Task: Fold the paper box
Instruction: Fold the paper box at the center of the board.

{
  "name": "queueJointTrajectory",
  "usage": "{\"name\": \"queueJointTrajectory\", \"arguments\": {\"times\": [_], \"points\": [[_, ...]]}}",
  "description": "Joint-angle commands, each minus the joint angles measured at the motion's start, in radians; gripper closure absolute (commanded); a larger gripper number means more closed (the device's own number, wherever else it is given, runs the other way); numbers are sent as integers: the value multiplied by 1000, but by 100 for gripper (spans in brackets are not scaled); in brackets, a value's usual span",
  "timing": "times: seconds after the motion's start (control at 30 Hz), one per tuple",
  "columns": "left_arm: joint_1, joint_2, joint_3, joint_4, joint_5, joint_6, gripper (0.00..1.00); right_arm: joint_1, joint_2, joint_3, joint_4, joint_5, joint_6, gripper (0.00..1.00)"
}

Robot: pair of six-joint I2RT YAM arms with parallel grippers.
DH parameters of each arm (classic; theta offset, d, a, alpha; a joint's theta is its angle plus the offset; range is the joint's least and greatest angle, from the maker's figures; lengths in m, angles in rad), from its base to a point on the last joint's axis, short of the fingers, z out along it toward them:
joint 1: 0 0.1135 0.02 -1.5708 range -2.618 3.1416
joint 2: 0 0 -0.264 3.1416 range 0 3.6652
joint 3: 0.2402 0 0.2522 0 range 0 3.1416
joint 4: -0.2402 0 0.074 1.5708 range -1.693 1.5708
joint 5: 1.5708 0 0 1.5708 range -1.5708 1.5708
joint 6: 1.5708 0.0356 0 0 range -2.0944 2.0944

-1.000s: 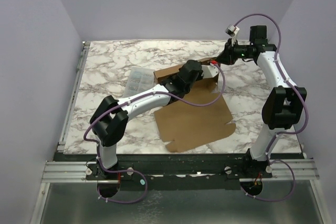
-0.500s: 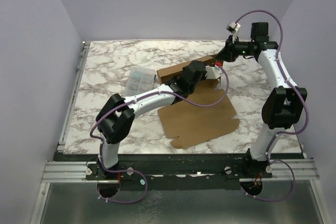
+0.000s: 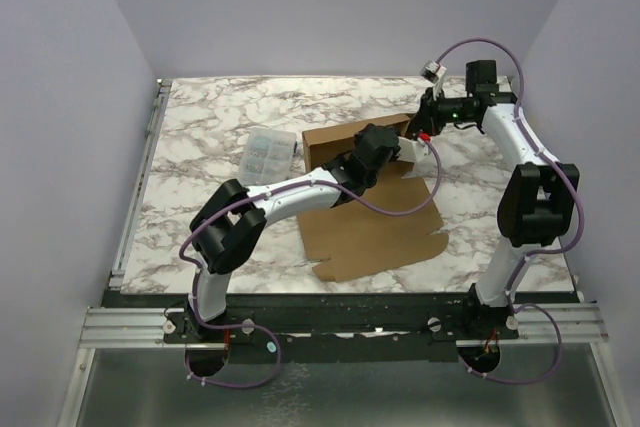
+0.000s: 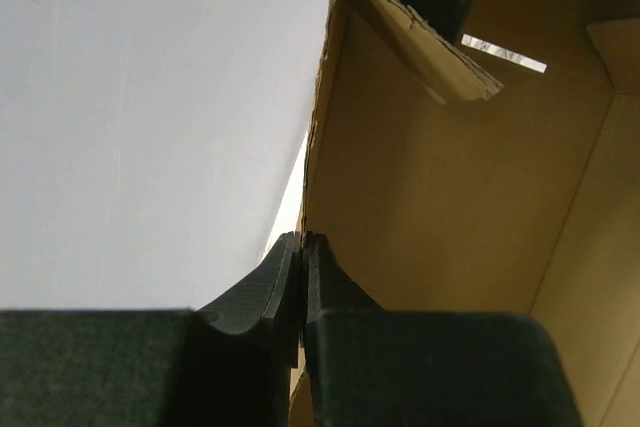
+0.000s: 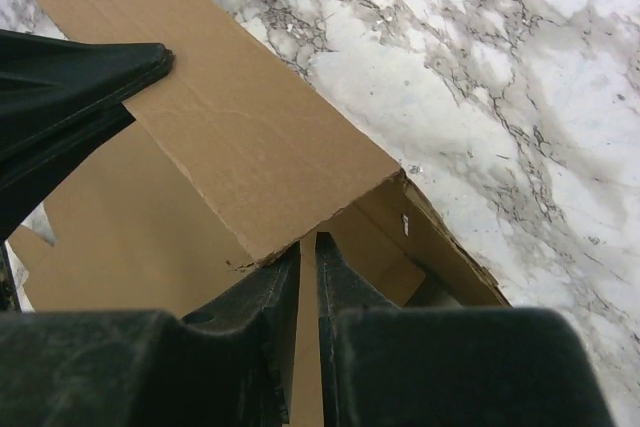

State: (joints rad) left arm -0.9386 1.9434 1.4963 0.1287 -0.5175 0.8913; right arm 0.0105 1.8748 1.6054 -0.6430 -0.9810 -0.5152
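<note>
Right gripper (image 5: 308, 247) has swung in, nipping the three o'clock corner of the raised rear wall (image 3: 345, 139) on the paper box (image 3: 370, 232), mid-table. Left gripper (image 4: 302, 239) pinches that wall too; now open the right one to let go.

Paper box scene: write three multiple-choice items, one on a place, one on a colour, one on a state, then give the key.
1. In the top view, the clear plastic case lies:
A) on the paper box
B) right of it
C) left of it

2. The paper box is:
A) white
B) brown
C) blue

3. The left gripper is:
A) shut on a box wall
B) wide open
C) holding the case

Key:
1. C, the case sits beside the box's left end.
2. B, it is plain brown cardboard.
3. A, the left wrist view shows it pinching the wall's edge.
</note>
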Motion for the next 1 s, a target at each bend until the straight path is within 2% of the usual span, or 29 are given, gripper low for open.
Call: {"name": "queueJointTrajectory", "arguments": {"times": [0.0,0.27,0.43,0.77,0.97], "points": [[-11,-10,-54,105,-45,84,97,11,-42,-42,31,24,36,84],[-30,-12,-194,306,-97,288,97,4,-70,-36,60,51,96,82],[-29,-35,-255,371,-85,318,96,-4,-123,-80,69,46,102,80],[-29,-45,-292,401,-64,351,97,-148,-246,-134,73,-85,110,77],[-30,-57,-309,413,-45,360,97,-238,-237,-206,155,-69,146,61]]}}
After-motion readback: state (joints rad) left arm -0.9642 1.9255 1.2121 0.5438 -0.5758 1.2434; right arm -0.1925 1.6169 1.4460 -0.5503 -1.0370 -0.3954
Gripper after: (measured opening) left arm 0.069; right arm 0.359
